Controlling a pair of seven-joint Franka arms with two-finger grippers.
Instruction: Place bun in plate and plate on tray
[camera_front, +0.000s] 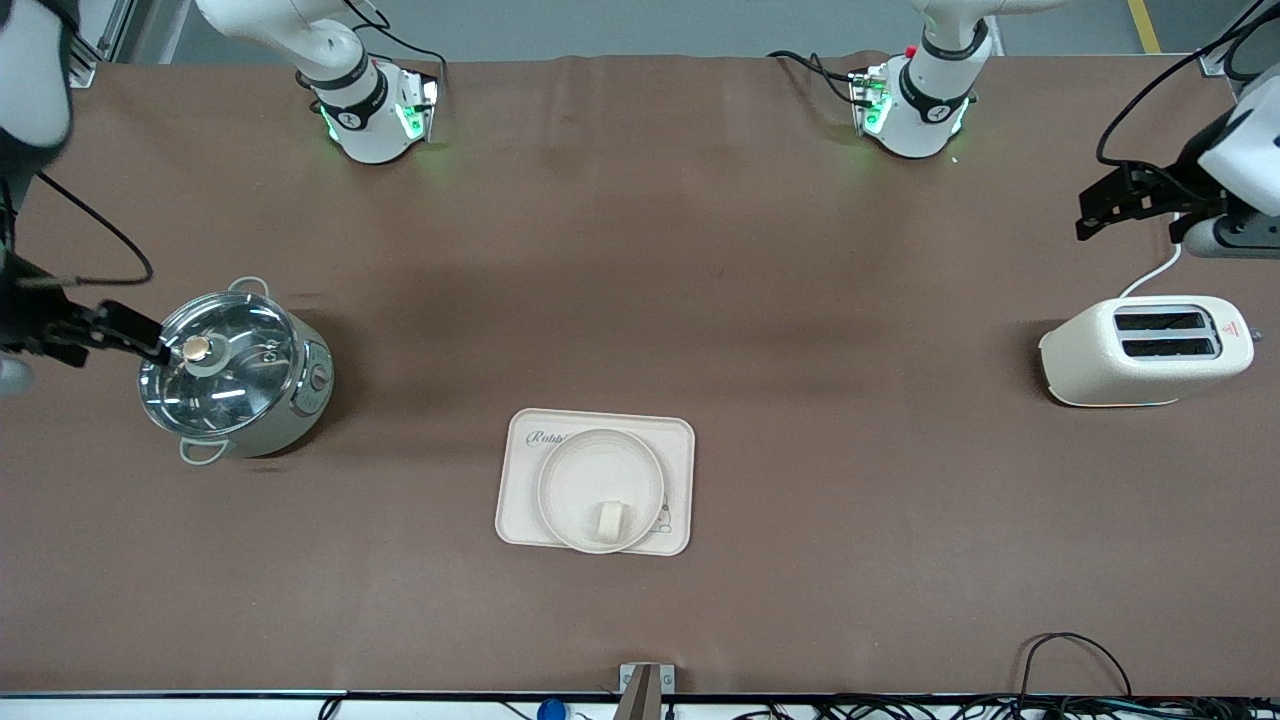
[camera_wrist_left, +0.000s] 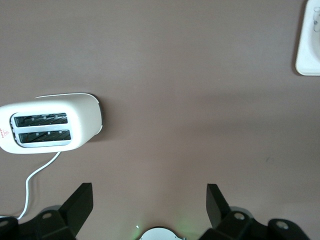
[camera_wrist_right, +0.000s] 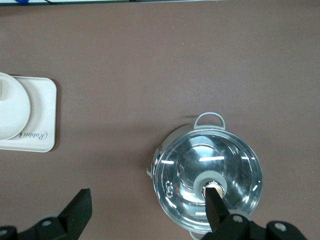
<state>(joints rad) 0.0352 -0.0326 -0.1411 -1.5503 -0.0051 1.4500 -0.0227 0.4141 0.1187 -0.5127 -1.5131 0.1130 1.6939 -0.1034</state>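
Front view: bun (camera_front: 611, 520) on plate (camera_front: 570, 480)

The right gripper (camera_wrist_right: 148, 212) hangs over the brown surface (camera_wrist_right: 150, 65) with its fingers (camera_wrist_right: 77, 210) spread wide, one of them over the glass lid of a steel pot (camera_wrist_right: 207, 182). Well apart from the pot lies the tray (camera_wrist_right: 42, 125), the plate (camera_wrist_right: 12, 112) resting on it.

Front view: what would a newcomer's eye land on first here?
The cream tray mid-table, carrying the plate with the bun in it. Then the lidded steel pot toward the right arm's end, under the open right gripper, and the toaster toward the left arm's end, near the open left gripper.
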